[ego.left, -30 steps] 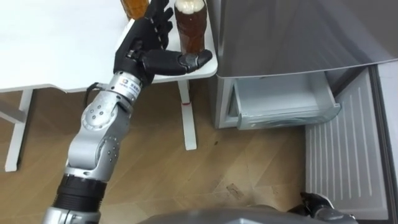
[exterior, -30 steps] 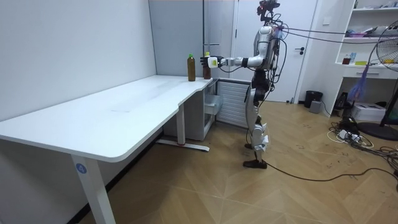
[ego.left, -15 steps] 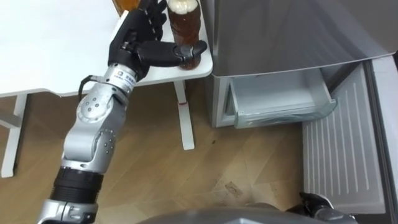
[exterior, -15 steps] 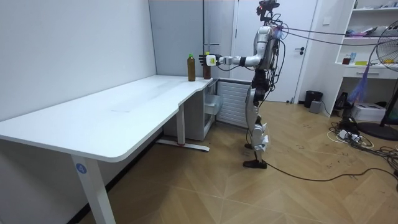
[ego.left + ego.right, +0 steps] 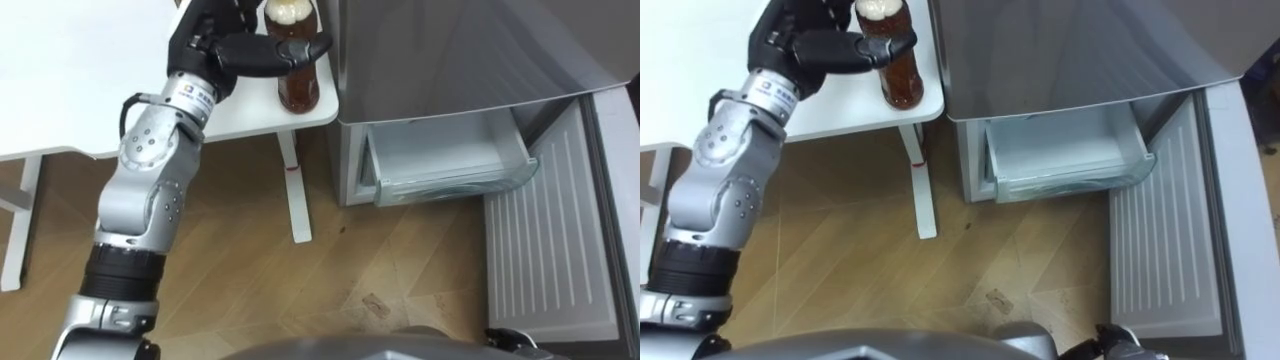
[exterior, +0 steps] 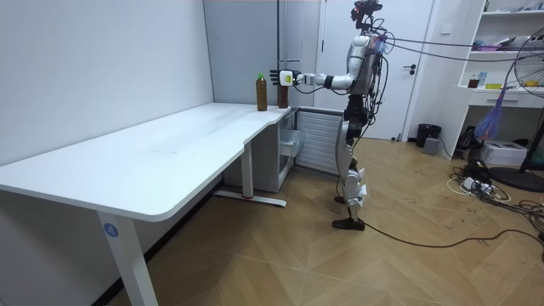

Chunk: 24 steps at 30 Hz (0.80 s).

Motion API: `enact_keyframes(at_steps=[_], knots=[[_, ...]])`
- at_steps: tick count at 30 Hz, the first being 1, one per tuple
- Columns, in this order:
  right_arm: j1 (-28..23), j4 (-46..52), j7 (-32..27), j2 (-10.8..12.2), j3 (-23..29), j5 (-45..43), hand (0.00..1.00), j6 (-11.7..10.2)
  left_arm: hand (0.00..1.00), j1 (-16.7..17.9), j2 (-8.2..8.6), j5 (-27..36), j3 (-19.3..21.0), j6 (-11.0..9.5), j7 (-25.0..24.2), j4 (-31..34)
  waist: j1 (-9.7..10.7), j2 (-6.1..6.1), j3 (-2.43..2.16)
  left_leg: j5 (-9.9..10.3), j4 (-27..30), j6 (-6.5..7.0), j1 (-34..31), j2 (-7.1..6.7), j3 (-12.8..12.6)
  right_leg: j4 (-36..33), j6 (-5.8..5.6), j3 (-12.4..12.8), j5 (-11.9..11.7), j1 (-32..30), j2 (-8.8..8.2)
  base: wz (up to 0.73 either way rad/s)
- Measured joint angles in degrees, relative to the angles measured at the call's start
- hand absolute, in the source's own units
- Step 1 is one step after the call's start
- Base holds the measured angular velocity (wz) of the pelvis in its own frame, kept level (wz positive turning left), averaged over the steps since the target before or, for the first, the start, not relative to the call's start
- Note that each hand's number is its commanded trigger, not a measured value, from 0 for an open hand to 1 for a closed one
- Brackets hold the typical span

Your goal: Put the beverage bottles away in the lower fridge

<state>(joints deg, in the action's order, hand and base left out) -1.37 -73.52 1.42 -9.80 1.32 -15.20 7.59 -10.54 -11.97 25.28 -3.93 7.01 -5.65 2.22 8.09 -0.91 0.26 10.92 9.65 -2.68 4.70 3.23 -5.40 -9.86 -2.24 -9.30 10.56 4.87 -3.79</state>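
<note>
Left hand (image 5: 202,48) is open at bottle (image 5: 298,88) high up, at table (image 5: 70,90) corner beside fridge (image 5: 450,50); risk: loose grip could tip it off the edge.

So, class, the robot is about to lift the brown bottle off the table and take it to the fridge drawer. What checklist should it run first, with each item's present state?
1. Contact: the left robot hand is at the brown bottle, thumb across its front: ok.
2. Grip closed all round: not yet, the hand is open.
3. Bottle upright on the white table, near its corner: ok.
4. Target: the fridge drawer is pulled out: ok.
5. Path: the fridge door is swung open: ok.
6. The second bottle clear of the hand: cannot tell, it stands close by.
</note>
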Motion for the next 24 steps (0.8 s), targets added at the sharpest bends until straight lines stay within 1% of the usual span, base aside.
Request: enact_keyframes(at_steps=[6, 8, 14, 17, 19, 21, 24], knots=[[0.0, 0.1, 0.0, 0.0, 0.0, -1.4, 0.0, 0.0, 0.0, 0.0, -0.02, 0.0, 0.1, 0.3, 0.1, -1.8, 0.0, -0.56, 0.18, 0.0, 0.0, 0.0, -0.1, 0.01, -0.1, 0.0, 0.0, 0.0, 0.0, -0.1, 0.0, 0.0], [0.0, 0.1, 0.0, 0.0, 0.0, -1.5, 0.0, 0.1, 0.0, 0.0, -0.03, 0.0, 0.2, 0.7, 0.2, -1.9, 0.0, -0.55, 0.18, 0.0, 0.0, 0.0, -0.2, 0.01, -0.1, 0.0, 0.0, 0.0, 0.0, -0.2, 0.0, 0.0], [0.0, 0.0, 0.1, 0.0, 0.0, -3.3, 0.0, 0.1, 0.0, -0.1, -0.05, 0.0, 0.9, 0.8, 0.3, -2.6, 0.2, -0.53, 0.2, 0.0, 0.0, 0.0, -0.2, 0.01, -0.6, 0.0, -0.01, 0.8, 0.0, -0.9, 0.02, -0.07], [-0.1, -0.2, 0.3, 0.2, -0.1, -3.3, 0.0, 0.1, 0.0, -0.5, -0.14, 0.0, 1.4, 1.4, 0.5, -2.9, 0.2, -0.27, 0.36, 0.0, 0.0, 0.0, -0.2, 0.01, -0.7, 0.0, 0.0, 1.1, 0.0, -0.9, 0.06, -0.06], [-0.3, -0.1, 0.6, 0.2, 0.0, -3.3, 0.0, 0.8, 0.0, -1.4, -0.33, 0.0, 1.5, 1.4, 0.5, -3.5, 0.2, -0.02, 0.52, 0.0, -0.1, 0.0, -0.2, 0.01, -0.8, 0.0, 0.0, 1.3, 0.0, -1.0, 0.07, -0.04], [-0.4, -0.1, 0.7, 0.2, 0.0, -3.4, 0.0, 1.3, 0.0, -2.3, -0.37, 0.0, 1.5, 1.4, 0.5, -4.4, 0.2, 0.09, 0.6, 0.0, -0.1, 0.0, -0.2, 0.0, -1.0, 0.0, 0.0, 1.4, 0.0, -1.1, 0.07, 0.0], [-0.4, -0.1, 0.7, 0.2, 0.0, -4.0, 0.0, 1.2, 0.0, -3.0, -0.37, 0.0, 1.5, 1.4, 0.5, -5.7, 0.8, 0.06, 0.57, 0.0, -0.1, 0.0, -0.1, 0.01, -1.3, 0.1, -0.01, 1.5, 0.0, -1.2, 0.06, -0.03]])
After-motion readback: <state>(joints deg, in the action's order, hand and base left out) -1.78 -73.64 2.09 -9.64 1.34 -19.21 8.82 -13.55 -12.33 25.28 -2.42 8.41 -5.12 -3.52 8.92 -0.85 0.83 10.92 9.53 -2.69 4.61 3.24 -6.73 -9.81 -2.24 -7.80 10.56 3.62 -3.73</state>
